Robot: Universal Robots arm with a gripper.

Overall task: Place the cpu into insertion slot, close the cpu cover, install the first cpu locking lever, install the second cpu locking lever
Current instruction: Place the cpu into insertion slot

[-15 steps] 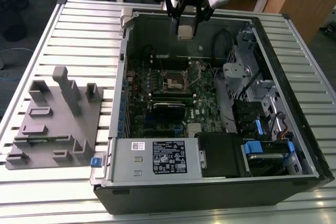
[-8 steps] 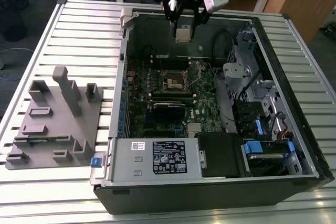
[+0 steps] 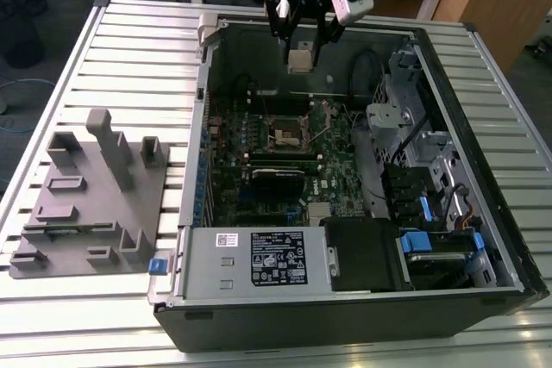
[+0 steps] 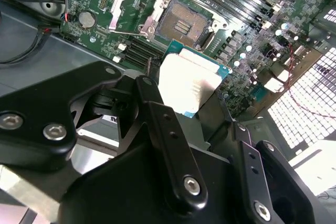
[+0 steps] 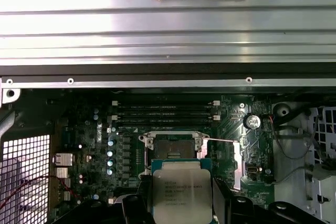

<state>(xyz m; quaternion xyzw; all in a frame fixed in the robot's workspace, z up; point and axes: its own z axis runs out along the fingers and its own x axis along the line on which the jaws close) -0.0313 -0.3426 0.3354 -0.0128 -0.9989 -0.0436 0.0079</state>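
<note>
While the gripper point(image 3: 300, 47) hangs over the open computer case point(image 3: 198, 109), we judge that step one, placing the cpu point(image 3: 299, 60), is in hand and not yet done. The claw is pinching the cpu by two opposite edges, one black finger point(image 4: 157, 121) on each side, with the dull metal top turned toward the first wrist view.

**Position of parts**
- In the exterior view, the cpu is well above the motherboard point(image 3: 332, 157), at 12 o'clock from the insertion slot point(image 3: 285, 133). The two are clearly apart.
- The insertion slot is bare. In the second wrist view its pale contact field is exposed.
- The cpu cover point(image 4: 159, 13) lies swung open, at 9 o'clock from the slot in the second wrist view.
- The long black memory slots point(image 3: 278, 158) sit at 6 o'clock from the slot in the exterior view.
- A grey fixture block point(image 3: 95, 196) rests on the slatted table point(image 3: 129, 49), at 9 o'clock from the case.

**Requirement for seating**
In our judgement, the chip must be centred over the slot and squared to its frame. It must then come down level, without side load, clear of the raised cover. We cannot tell the corner-mark orientation.
</note>
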